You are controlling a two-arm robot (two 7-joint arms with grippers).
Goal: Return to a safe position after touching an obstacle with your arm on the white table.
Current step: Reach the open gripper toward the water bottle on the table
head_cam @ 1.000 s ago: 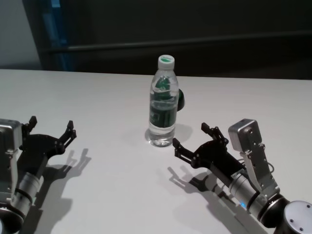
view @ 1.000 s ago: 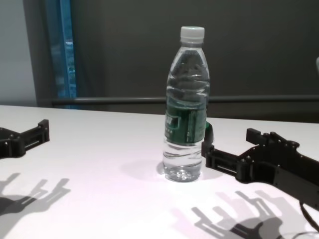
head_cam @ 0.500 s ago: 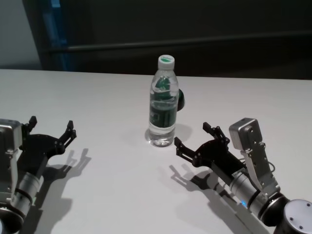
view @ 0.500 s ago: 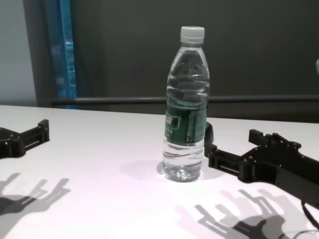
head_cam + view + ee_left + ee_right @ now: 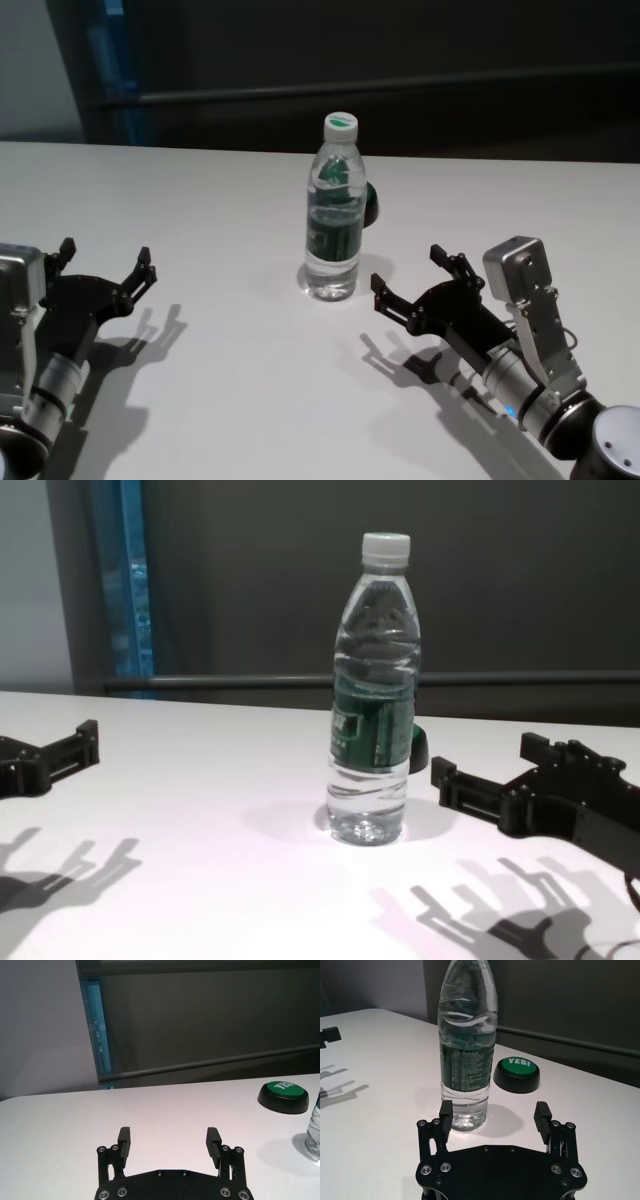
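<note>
The obstacle, a tall clear water bottle (image 5: 334, 215) with a white cap and dark green label, stands upright near the middle of the white table (image 5: 200, 190). My right gripper (image 5: 408, 268) hovers low to the right of the bottle, open and holding nothing, with a small gap between its nearer fingertip and the bottle. In the right wrist view the bottle (image 5: 466, 1060) rises just beyond one finger of the open right gripper (image 5: 493, 1108). My left gripper (image 5: 107, 251) rests open and empty far to the left, also seen in the left wrist view (image 5: 168, 1135).
A low black button with a green top (image 5: 370, 205) sits just behind and to the right of the bottle, marked "YES!" in the right wrist view (image 5: 516, 1074). A dark wall with a rail runs behind the table's far edge.
My right gripper has drawn back to the right, away from the bottle, widening the gap. The bottle and the left arm have not moved.
</note>
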